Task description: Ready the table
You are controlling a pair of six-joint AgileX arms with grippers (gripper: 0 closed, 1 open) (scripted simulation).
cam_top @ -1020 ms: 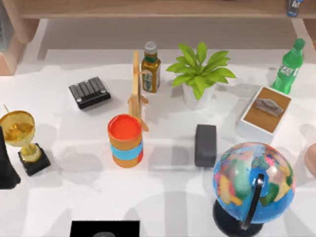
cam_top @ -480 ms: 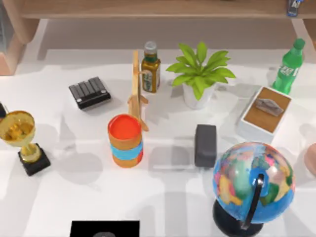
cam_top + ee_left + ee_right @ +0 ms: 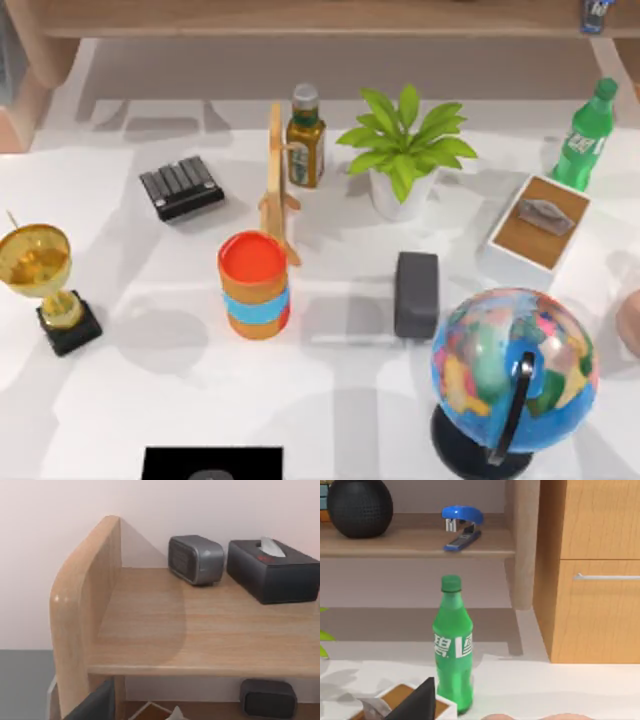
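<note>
1. The table [image 3: 150, 390] is the wide white top that spreads across your top view, and it carries many things.
2. Take the middle of the table as the dial. An orange cup with a blue band [image 3: 255, 285] stands just toward 9 o'clock of centre, and a dark grey block [image 3: 416, 293] lies just toward 3 o'clock.
3. At 9 o'clock, near the left edge, a gold trophy [image 3: 40, 285] stands upright on its black base.
4. At 10 o'clock lies a black keyed device [image 3: 181, 187]. Toward 12 o'clock are a thin wooden stand [image 3: 277, 180] and, beside it, a brown bottle [image 3: 305, 137].
5. At 1 o'clock you have a potted plant [image 3: 405, 150]. At 2 o'clock are a green bottle [image 3: 585, 135] and, near it, a white tissue box [image 3: 537, 232].
6. At 5 o'clock stands a globe [image 3: 512, 375].
7. In the left wrist view, the left gripper [image 3: 95, 705] is up by the wooden shelf unit [image 3: 165, 625], which bears a small grey device [image 3: 196, 559] and a black tissue box [image 3: 274, 571]. You cannot tell whether this gripper is apart or together.
8. In the right wrist view, the right gripper [image 3: 415, 705] faces the green bottle, with a blue stapler [image 3: 462, 525] on a shelf behind. You cannot tell its state either.
</note>
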